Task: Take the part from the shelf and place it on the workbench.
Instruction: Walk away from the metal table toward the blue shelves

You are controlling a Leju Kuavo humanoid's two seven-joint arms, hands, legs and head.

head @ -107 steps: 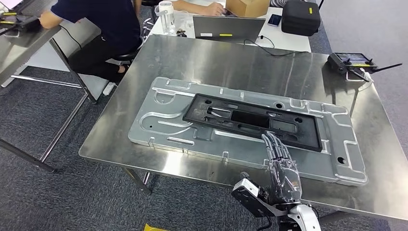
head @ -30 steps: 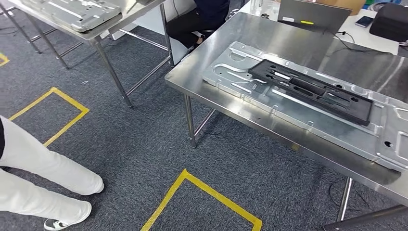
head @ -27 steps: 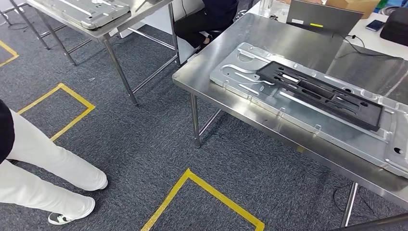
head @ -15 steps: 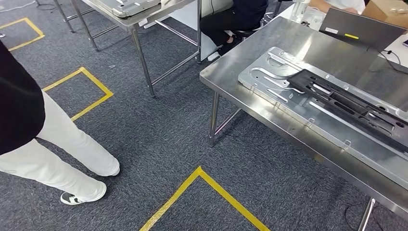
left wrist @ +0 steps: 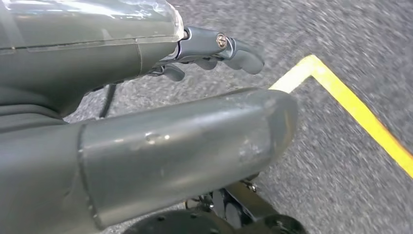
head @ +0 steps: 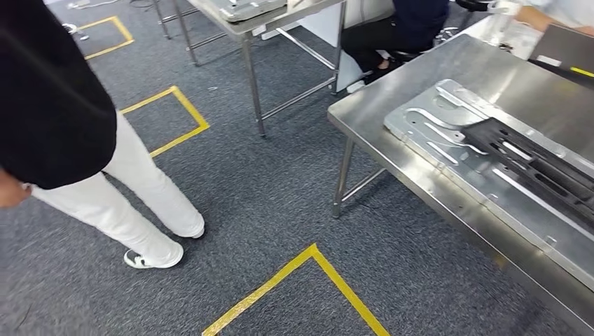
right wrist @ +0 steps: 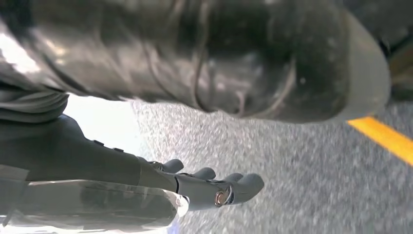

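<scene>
Left hand [left wrist: 146,131], right hand [right wrist: 195,146]: both hang empty, fingers loosely extended. Your view has swung left off desk [head: 392,133]; black part [head: 539,164] already delivered. Person [head: 84,140] stands beside desk.

The view has swung left: the workbench [head: 392,119] with the black part [head: 539,164] now sits far right, and a person [head: 63,119] fills the left.
</scene>
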